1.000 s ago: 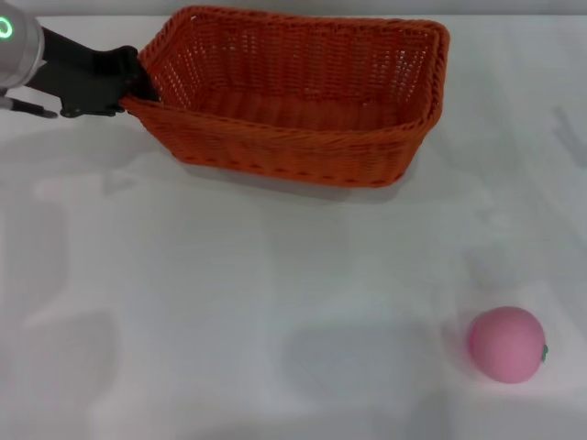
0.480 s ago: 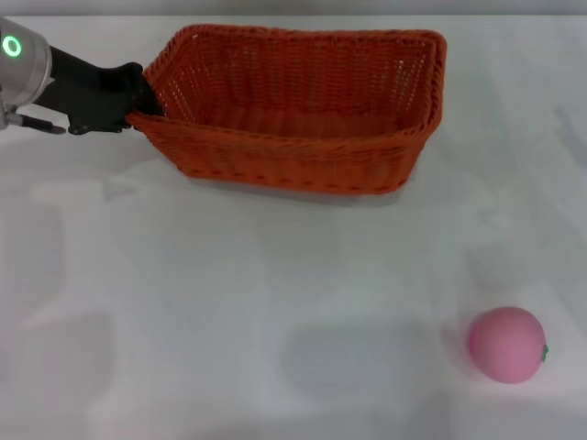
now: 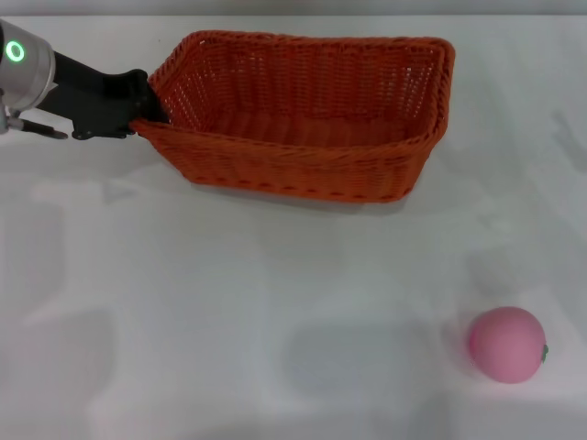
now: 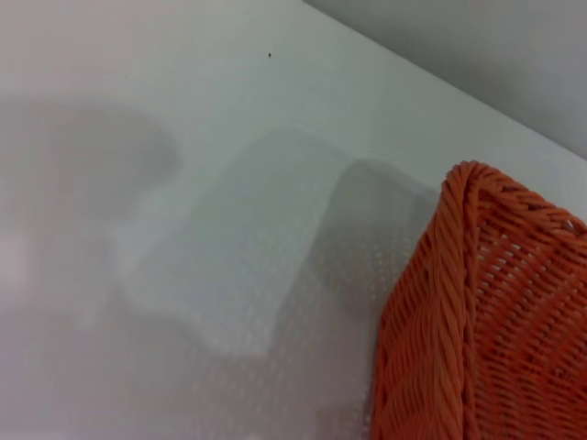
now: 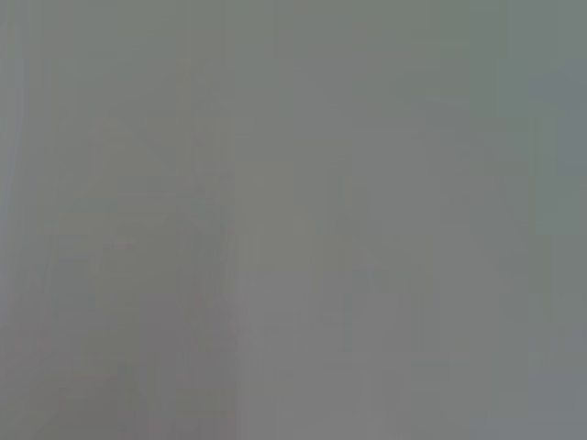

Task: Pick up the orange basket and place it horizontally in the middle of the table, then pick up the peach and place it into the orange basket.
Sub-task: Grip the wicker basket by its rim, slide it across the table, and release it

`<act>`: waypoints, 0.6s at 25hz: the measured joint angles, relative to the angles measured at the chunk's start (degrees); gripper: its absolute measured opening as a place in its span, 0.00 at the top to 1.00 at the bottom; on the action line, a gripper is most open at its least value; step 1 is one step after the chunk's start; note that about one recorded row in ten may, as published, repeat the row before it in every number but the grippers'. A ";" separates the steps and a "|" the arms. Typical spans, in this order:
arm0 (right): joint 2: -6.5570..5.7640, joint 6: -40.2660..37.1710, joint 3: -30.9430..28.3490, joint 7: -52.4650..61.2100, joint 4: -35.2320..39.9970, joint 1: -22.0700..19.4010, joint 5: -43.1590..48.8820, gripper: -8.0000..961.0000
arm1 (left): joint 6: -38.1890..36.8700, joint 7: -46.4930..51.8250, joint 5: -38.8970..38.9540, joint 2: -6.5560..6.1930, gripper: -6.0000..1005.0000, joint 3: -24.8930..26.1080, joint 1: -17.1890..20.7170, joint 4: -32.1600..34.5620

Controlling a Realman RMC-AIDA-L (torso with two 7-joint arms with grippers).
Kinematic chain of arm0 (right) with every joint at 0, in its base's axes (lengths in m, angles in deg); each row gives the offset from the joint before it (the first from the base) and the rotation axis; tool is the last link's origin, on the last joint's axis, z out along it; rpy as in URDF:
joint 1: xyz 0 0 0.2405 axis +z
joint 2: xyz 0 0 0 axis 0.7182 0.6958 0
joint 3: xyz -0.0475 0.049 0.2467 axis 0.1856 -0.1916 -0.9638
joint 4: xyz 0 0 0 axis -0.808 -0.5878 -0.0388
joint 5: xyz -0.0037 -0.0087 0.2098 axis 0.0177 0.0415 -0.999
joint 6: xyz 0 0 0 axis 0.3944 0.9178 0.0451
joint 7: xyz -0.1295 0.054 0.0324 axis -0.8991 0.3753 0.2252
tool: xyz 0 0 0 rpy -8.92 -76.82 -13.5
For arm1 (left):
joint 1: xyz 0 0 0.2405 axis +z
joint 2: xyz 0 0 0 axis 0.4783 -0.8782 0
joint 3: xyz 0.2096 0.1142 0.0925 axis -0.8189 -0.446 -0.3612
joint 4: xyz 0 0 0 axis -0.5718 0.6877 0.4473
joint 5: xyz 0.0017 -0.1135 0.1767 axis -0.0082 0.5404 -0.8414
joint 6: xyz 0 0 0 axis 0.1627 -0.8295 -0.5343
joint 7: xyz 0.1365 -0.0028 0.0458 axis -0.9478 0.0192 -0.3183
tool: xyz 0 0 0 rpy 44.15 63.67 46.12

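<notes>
Gripping the orange basket (image 3: 307, 115) by its end rim, the left gripper (image 3: 145, 108) holds it at the table's (image 3: 183, 321) far side. Basket placement looks unfinished; the peach (image 3: 506, 344) waits untouched, well apart.

You see the orange basket (image 3: 307, 119) in burnt orange, with an open-weave pattern on its sides and a braided rim. The peach (image 3: 506, 344) is plain pink with a small green spot; the bench (image 3: 229, 312) is plain white. The left gripper (image 3: 139, 108) is black, and its arm carries a green ring light.
</notes>
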 joint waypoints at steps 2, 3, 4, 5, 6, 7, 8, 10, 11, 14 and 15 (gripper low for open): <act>0.00 0.17 0.00 0.00 -0.09 -0.06 0.00 0.17 | 0.09 -0.18 0.03 -0.05 0.83 0.07 -0.08 0.36; 0.00 0.22 0.00 0.00 -0.10 -0.09 0.00 0.17 | 0.12 -0.19 0.03 -0.07 0.83 0.04 -0.11 0.40; 0.00 0.26 0.00 0.00 -0.12 -0.12 0.00 0.17 | 0.23 -0.21 0.03 -0.07 0.83 -0.06 -0.11 0.40; 0.00 0.31 -0.01 0.00 -0.12 -0.17 0.00 0.17 | 0.35 -0.24 0.03 -0.07 0.83 -0.11 -0.11 0.41; 0.00 0.42 -0.02 0.00 -0.15 -0.21 0.00 0.17 | 0.47 -0.31 0.03 -0.07 0.83 -0.11 -0.12 0.42; 0.00 0.50 -0.02 0.00 -0.18 -0.25 0.00 0.17 | 0.58 -0.37 0.03 -0.07 0.83 -0.05 -0.12 0.42; 0.00 0.64 -0.01 0.00 -0.24 -0.29 0.00 0.17 | 0.68 -0.44 0.03 -0.07 0.83 0.07 -0.12 0.44; 0.00 0.78 -0.02 0.00 -0.29 -0.35 0.00 0.17 | 0.72 -0.45 0.05 -0.06 0.82 0.22 -0.04 0.45; 0.00 0.79 -0.02 0.00 -0.30 -0.36 0.00 0.17 | 0.72 -0.46 0.07 -0.06 0.82 0.28 0.03 0.48; 0.00 0.80 0.00 0.00 -0.30 -0.35 0.00 0.17 | 0.75 -0.86 0.37 -0.11 0.81 0.33 -0.02 1.50; 0.00 0.80 0.03 0.00 -0.30 -0.35 0.00 0.17 | 0.80 -1.04 0.51 -0.16 0.80 0.33 -0.10 1.83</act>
